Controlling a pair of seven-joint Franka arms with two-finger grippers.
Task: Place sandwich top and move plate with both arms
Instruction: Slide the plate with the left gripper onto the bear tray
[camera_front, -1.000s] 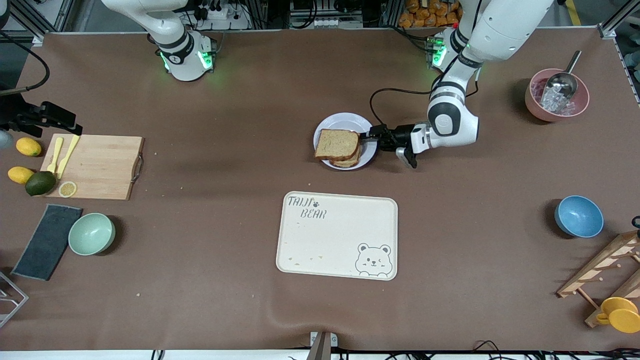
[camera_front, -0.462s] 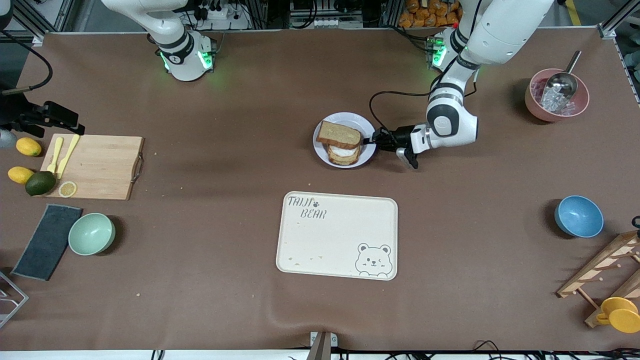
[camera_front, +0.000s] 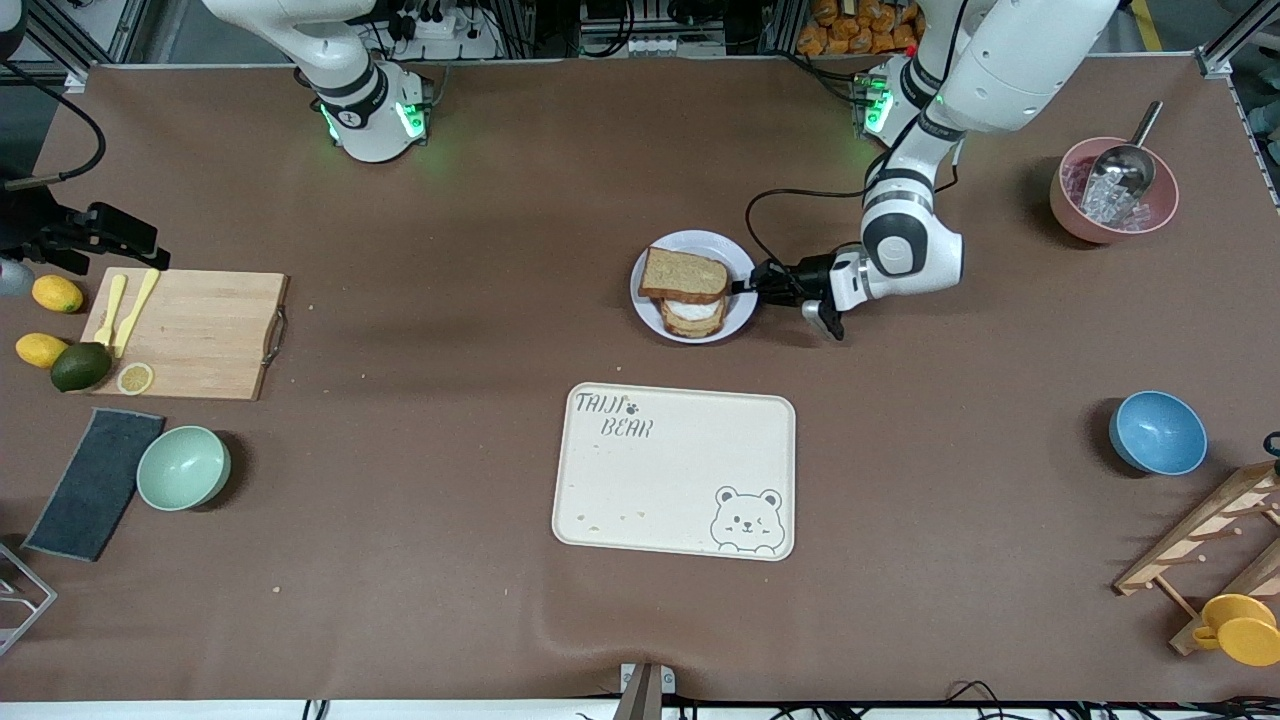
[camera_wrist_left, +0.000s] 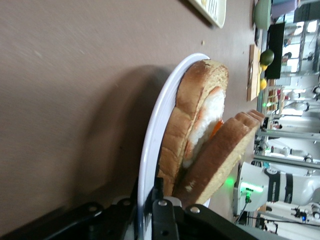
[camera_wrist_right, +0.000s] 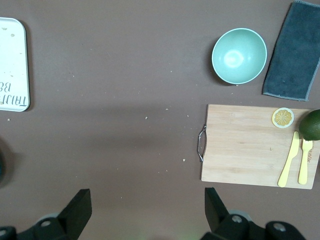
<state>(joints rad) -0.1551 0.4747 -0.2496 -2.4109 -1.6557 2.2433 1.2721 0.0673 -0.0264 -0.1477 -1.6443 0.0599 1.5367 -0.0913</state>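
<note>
The pale plate (camera_front: 739, 309) sits mid-table, farther from the front camera than the bear tray. On it lies the egg-topped slice (camera_wrist_left: 192, 110), and the sandwich top (camera_front: 685, 275) rests on that, tilted and a little askew (camera_wrist_left: 220, 160). My left gripper (camera_front: 745, 285) lies low at the plate's edge toward the left arm's end, shut on the plate's rim (camera_wrist_left: 160, 120), with one finger under it and one over it. My right gripper (camera_wrist_right: 147, 200) hangs open and empty, high over bare table beside the cutting board; it is at the left edge of the front view.
The cream bear tray (camera_front: 675, 470) lies nearer the front camera than the plate. A cutting board (camera_front: 190, 335) with yellow cutlery, lemons and an avocado, a mint bowl (camera_front: 183, 467) and a dark cloth sit at the right arm's end. A pink bowl with a scoop (camera_front: 1113, 190), a blue bowl (camera_front: 1157, 432) and a wooden rack sit at the left arm's end.
My left gripper has shut on the plate's rim. The plate has shifted slightly toward the left arm's end, and the sandwich top has slid and now sits tilted. The right arm has not moved.
</note>
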